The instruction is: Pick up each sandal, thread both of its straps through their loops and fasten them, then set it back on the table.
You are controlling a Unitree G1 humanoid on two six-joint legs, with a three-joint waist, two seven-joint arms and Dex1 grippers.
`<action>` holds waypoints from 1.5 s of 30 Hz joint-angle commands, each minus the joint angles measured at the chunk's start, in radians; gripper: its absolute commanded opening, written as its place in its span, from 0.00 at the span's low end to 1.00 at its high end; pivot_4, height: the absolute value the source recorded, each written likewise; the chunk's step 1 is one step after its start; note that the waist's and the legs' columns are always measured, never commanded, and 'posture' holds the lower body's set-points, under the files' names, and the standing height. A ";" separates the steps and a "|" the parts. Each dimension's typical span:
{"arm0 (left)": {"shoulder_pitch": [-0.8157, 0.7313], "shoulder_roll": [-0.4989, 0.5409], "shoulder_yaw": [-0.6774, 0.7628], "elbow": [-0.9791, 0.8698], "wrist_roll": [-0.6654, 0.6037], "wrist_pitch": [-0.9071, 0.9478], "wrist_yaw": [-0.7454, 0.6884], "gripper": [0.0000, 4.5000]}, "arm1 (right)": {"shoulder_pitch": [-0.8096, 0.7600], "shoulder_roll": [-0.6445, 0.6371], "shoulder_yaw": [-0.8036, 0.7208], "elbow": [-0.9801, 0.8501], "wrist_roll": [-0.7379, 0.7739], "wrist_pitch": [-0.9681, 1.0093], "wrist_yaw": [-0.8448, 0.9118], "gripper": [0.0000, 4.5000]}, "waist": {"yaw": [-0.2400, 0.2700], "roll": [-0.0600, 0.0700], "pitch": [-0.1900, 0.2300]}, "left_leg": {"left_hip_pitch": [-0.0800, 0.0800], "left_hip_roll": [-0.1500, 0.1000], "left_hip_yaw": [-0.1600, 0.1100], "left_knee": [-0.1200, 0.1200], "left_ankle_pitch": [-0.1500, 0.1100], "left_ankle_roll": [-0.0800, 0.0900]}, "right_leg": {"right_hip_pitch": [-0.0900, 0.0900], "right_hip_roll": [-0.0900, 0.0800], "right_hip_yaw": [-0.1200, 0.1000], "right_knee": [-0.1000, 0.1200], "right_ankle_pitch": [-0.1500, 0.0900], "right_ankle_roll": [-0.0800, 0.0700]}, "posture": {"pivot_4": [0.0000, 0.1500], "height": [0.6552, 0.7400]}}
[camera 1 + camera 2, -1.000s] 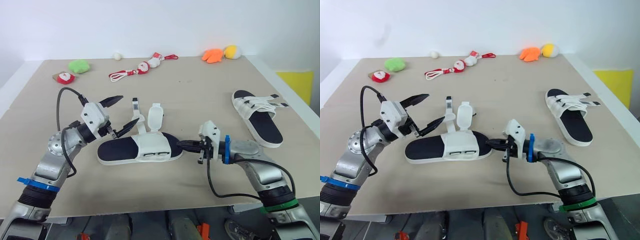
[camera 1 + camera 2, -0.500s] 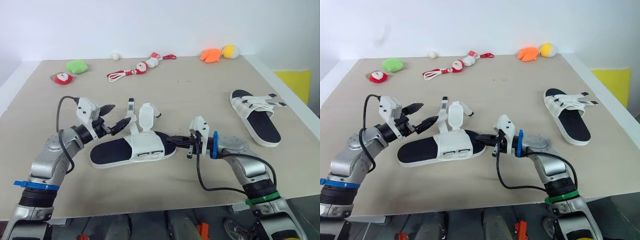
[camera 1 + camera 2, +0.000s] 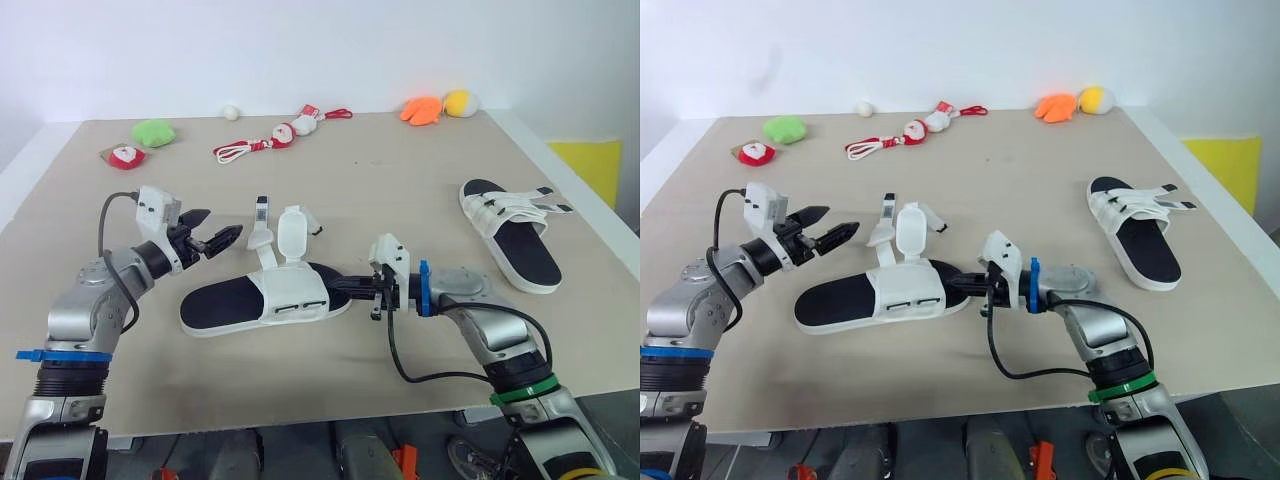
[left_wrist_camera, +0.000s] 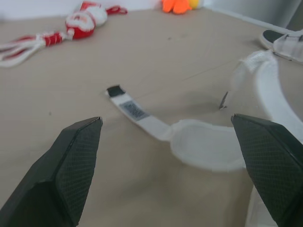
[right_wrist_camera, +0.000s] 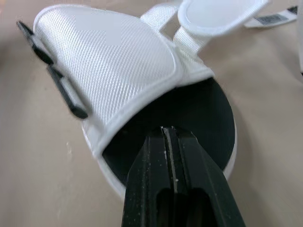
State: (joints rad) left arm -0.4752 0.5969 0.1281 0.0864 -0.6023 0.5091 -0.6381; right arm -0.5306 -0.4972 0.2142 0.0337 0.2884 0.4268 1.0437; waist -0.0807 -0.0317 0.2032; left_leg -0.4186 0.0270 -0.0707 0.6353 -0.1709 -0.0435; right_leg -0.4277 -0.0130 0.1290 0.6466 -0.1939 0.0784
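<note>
Near the front of the tabletop (image 3: 400, 180), one sandal (image 3: 265, 300) lies flat with both straps (image 3: 290, 232) undone and standing up. The right pincer (image 3: 340, 287) is closed with nothing between its fingers, its tips on the dark insole at one end. The left pincer (image 3: 222, 225) hangs open just beside the straps, and the second sandal (image 3: 512, 235) lies well apart, farther right.

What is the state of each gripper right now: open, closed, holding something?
Left gripper: open, empty, facing the loose strap.
Right gripper: shut, tips at the unfastened sandal, over its black footbed; no grip on it visible.
</note>
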 commanded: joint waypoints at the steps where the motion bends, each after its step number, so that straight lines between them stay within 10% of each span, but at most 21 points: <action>1: -0.033 -0.008 0.041 0.005 -0.035 0.064 -0.009 1.00 | -0.031 0.018 -0.002 0.005 0.001 -0.016 0.003 0.01 | 0.000 0.000 0.000 | 0.000 0.000 0.000 0.000 0.000 0.000 | 0.000 0.000 0.000 0.000 0.000 0.000 | 1.00 1.00; 21: -0.374 -0.177 0.224 0.608 -0.192 0.524 0.054 1.00 | -0.013 0.029 0.058 0.018 -0.077 -0.017 -0.017 0.01 | -0.010 -0.002 -0.001 | 0.002 0.000 -0.001 -0.001 0.000 -0.001 | 0.001 0.001 -0.001 -0.001 0.000 0.000 | 1.00 1.00; 31: -0.525 -0.207 0.360 0.929 -0.168 0.461 0.087 1.00 | 0.009 0.034 0.054 -0.028 -0.067 0.010 -0.040 0.01 | -0.020 -0.003 -0.002 | 0.002 0.000 -0.001 -0.002 -0.001 -0.001 | 0.002 0.001 -0.001 -0.001 0.000 0.000 | 1.00 1.00; 36: -0.543 -0.214 0.377 0.977 -0.151 0.443 0.087 0.66 | 0.015 0.036 0.053 -0.044 -0.060 0.021 -0.048 0.00 | -0.020 -0.003 -0.002 | 0.003 0.000 -0.001 -0.003 -0.001 -0.002 | 0.002 0.001 -0.001 -0.001 0.000 0.001 | 1.00 1.00; 42: -0.544 -0.222 0.359 0.978 -0.117 0.425 0.056 0.01 | 0.021 0.035 0.051 -0.055 -0.055 0.029 -0.051 0.00 | -0.020 -0.003 -0.002 | 0.003 0.000 -0.001 -0.004 -0.001 -0.002 | 0.002 0.001 -0.001 -0.001 0.001 0.003 | 1.00 1.00; 45: -0.540 -0.229 0.345 0.951 -0.095 0.364 0.010 0.01 | 0.022 0.037 0.051 -0.059 -0.054 0.031 -0.052 0.00 | -0.020 -0.003 -0.002 | 0.004 0.000 -0.001 -0.004 -0.001 -0.002 | 0.002 0.001 -0.001 -0.001 -0.001 0.000 | 1.00 1.00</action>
State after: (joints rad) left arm -1.0168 0.3681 0.4763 1.0579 -0.7105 0.9069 -0.6001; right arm -0.5200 -0.4632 0.2603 0.0000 0.2312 0.4499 0.9926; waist -0.1011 -0.0347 0.2013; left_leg -0.4144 0.0270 -0.0719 0.6312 -0.1718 -0.0459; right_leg -0.4253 -0.0124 0.1281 0.6460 -0.1948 0.0780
